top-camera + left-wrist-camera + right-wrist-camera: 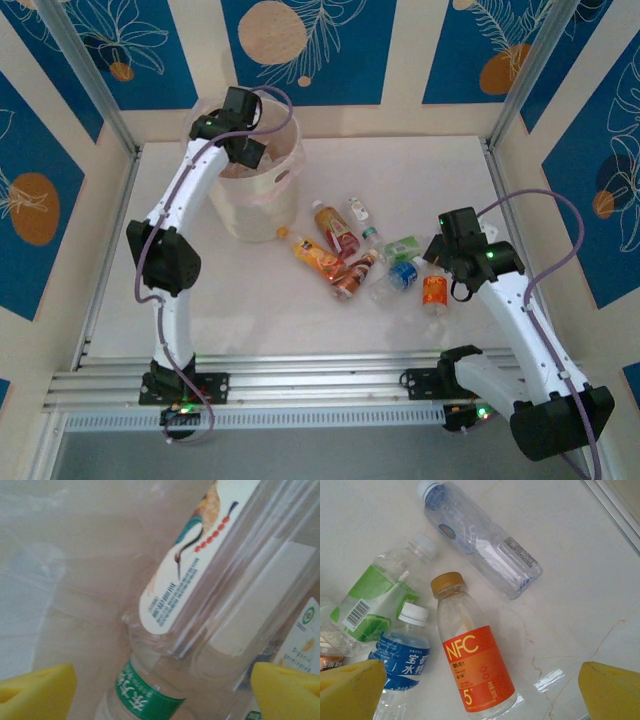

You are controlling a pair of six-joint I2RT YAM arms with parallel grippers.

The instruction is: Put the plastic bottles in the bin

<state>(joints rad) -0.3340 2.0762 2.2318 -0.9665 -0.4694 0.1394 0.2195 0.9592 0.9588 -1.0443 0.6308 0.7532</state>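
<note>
The bin (268,190) stands at the back left, cream-white with a pinkish bag. Over its mouth hangs my left gripper (245,150), open. Its yellow fingertips (35,692) stand wide above a white-labelled bottle (200,565) and a green-banded bottle (145,695) lying inside the bag. Several plastic bottles lie on the table mid-right. My right gripper (447,262) hovers open over an orange-labelled NFC bottle (475,667), which lies between its fingertips (350,690). Beside it are a blue-labelled bottle (402,657), a green-labelled one (372,595) and a clear one (482,545).
More bottles with red and orange labels (335,255) lie left of the right gripper, toward the bin. A metal frame post (615,505) edges the table on the right. Aluminium rails (300,385) run along the near edge by the arm bases.
</note>
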